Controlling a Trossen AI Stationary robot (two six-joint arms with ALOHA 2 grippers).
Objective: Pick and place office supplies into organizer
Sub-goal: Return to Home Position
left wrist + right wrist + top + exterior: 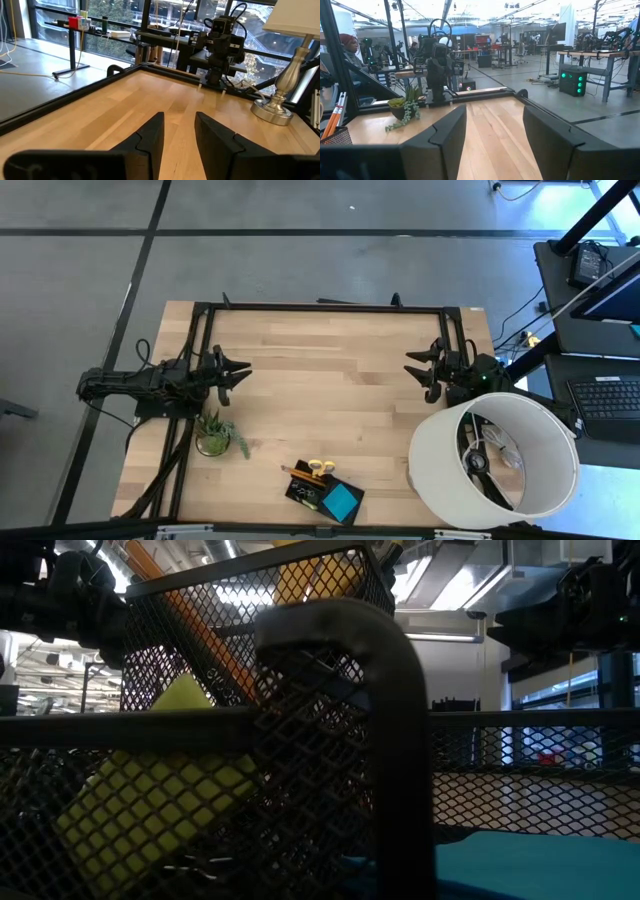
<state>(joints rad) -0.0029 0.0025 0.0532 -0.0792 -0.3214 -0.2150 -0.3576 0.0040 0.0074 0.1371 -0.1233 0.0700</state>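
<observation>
Hanging at opposite sides of the worktop [330,400], left pincer [243,372] and right pincer [413,373] both spread and empty, well apart from the organizer [298,492] roughly midway between them at the edge between plant [215,435] and lampshade [495,465], already loaded with scissors [320,469] and blue note pad [341,502].

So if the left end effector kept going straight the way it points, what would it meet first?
Probably the right end effector, facing the left end effector; the wooden tabletop between them looks free.

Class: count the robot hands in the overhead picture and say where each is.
2. The left hand is at the table's left side, near the potted plant; the right hand at its right side, beside the lampshade. Both are open.
</observation>
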